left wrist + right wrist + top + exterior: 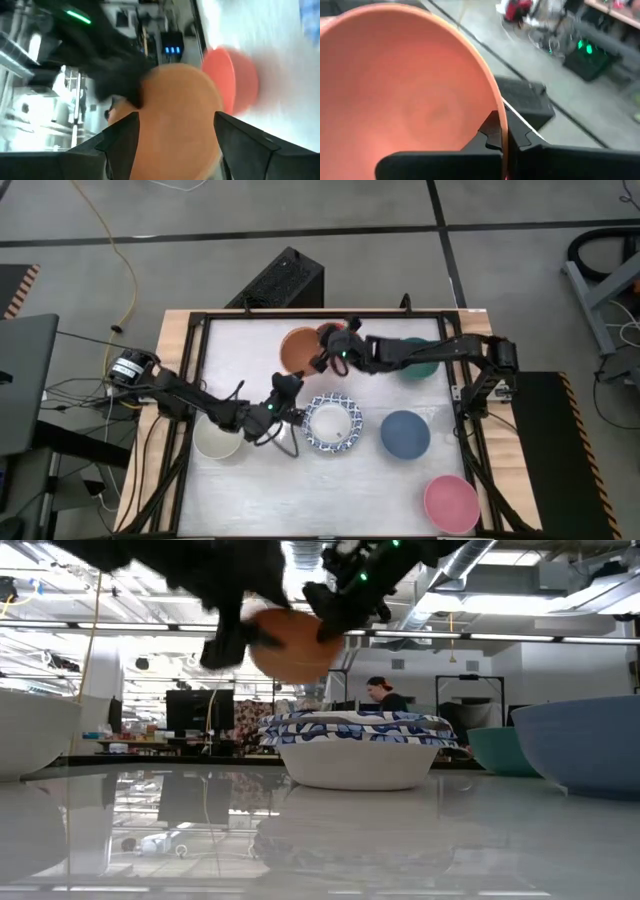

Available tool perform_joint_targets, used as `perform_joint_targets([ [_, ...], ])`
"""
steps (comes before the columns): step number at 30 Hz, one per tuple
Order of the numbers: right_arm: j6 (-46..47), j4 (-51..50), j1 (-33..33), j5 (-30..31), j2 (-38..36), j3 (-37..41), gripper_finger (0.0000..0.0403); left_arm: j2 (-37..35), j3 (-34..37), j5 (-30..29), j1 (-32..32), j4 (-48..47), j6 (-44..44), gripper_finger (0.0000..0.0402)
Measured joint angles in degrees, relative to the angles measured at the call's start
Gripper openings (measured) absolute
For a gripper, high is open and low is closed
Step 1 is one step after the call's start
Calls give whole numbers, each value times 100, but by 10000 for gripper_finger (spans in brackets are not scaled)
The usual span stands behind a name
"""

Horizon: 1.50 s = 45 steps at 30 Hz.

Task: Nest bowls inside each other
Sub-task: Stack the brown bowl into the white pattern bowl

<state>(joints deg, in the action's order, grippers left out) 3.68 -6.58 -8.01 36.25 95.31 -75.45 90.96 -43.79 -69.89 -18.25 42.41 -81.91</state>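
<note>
1. Filling most of the right wrist view, the orange bowl [405, 90] has its rim pinched between the fingers of the right gripper [501, 137], which cover that stretch of the rim.
2. From above, this bowl [299, 350] sits near the far edge of the table [260, 500]; the low view shows it lifted off the surface, with its upper edge lost behind dark arm parts.
3. Only a sliver of the red bowl [327, 332] shows from above, beside the orange one and mostly hidden by the right arm.
4. Left gripper [283, 392] hovers between the orange bowl and the blue-patterned bowls [333, 425], fingers spread and holding nothing.
5. Blue-patterned bowls sit stacked at mid-table; how many is hard to tell.
6. Dark green bowl [420, 360] is half hidden under the right arm.
7. Cream bowl [217, 440] lies partly under the left arm.
8. Slate-blue bowl [405, 434] and pink bowl [451, 503] stand apart on the right.
</note>
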Motion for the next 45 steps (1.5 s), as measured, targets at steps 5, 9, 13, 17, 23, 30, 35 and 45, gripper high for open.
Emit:
perform_joint_targets([
  [5, 578, -1140, -437, -682, -499, -5, 6, -360, -496, -25, -612, -27, 392, 247],
  [9, 948, -2265, -546, -1733, -787, -4, 6, -833, -884, -31, -1131, -20, 903, 247],
  [13, 1431, -3041, -177, -2749, -1093, -14, 6, -1464, -974, 11, -1634, -51, 1592, 247],
  [17, 1857, -3575, 486, -3053, -1154, 107, 6, -2327, -936, 175, -2190, -695, 2968, 247],
  [23, 2426, -3348, 1108, -3231, -1161, 426, 6, -3762, -929, 1552, -2602, -3289, 6543, 247],
  [30, 2460, -2486, 749, -3382, -1024, 635, 6, -4479, -923, 2061, -2500, -5213, 8874, 247],
  [35, 2436, -2486, 564, -3797, -514, 644, 6, -4458, -923, 2074, -2500, -5596, 9171, 247],
  [45, 2347, -2442, 312, -4222, 281, 644, 13, -4444, -923, 2059, -2500, -5706, 9216, 247],
])
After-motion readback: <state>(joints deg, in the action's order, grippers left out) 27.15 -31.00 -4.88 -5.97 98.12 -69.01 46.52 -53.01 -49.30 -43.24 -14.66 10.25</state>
